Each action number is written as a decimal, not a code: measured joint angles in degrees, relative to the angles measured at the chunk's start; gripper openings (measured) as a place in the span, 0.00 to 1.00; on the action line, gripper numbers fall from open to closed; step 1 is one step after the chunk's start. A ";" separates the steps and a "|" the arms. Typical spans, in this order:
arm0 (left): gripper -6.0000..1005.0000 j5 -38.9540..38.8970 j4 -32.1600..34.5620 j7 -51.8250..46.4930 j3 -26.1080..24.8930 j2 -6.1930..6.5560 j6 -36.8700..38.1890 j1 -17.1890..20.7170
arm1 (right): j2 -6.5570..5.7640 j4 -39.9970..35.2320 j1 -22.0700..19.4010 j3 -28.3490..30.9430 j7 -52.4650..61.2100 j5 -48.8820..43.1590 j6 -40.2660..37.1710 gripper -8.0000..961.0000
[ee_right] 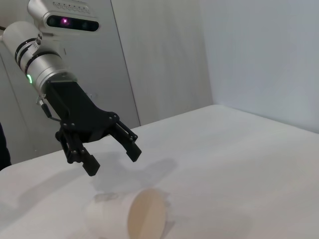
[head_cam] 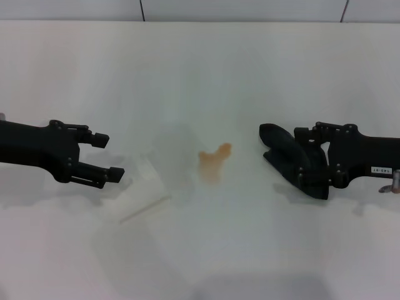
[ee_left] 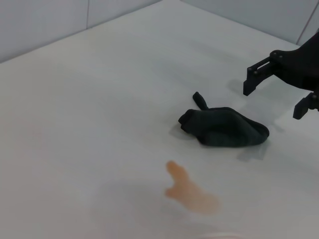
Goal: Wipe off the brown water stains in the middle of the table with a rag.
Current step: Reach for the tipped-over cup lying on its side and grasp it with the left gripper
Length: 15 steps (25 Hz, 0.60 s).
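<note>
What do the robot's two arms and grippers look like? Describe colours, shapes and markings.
The left gripper and right gripper are matte black with blocky, two-pronged jaws. The left arm is silver with black rings and a green light. A small white label marks the right arm.

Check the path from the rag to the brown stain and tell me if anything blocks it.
Nothing visible does. The rag lies by the right gripper, with bare table between it and the brown water stains. The tipped clear cup lies on the stain's far side.

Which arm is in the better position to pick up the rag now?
Right. The right gripper is open, just beside the rag; the left gripper is beyond the brown water stains.
</note>
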 joint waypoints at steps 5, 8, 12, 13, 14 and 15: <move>0.89 0.21 -0.01 -0.09 0.11 0.00 0.01 0.00 | -0.07 -0.11 0.00 0.00 0.08 -0.11 -0.11 0.88; 0.89 0.21 0.09 -0.12 0.07 0.00 0.01 -0.01 | -0.09 -0.11 0.00 0.00 0.17 -0.12 -0.14 0.88; 0.88 0.34 -0.06 -0.34 0.12 0.02 0.04 -0.36 | -0.09 -0.02 0.03 0.00 0.19 -0.12 -0.12 0.88; 0.88 0.50 -0.06 -0.50 0.22 0.04 0.14 -0.53 | -0.09 -0.02 0.03 0.00 0.19 -0.12 -0.12 0.88; 0.88 0.69 -0.04 -0.75 0.28 0.07 0.32 -0.68 | -0.09 -0.04 0.04 0.00 0.20 -0.11 -0.12 0.88; 0.88 0.69 -0.04 -0.75 0.28 0.07 0.32 -0.68 | -0.09 -0.10 0.05 0.00 0.19 -0.06 -0.14 0.88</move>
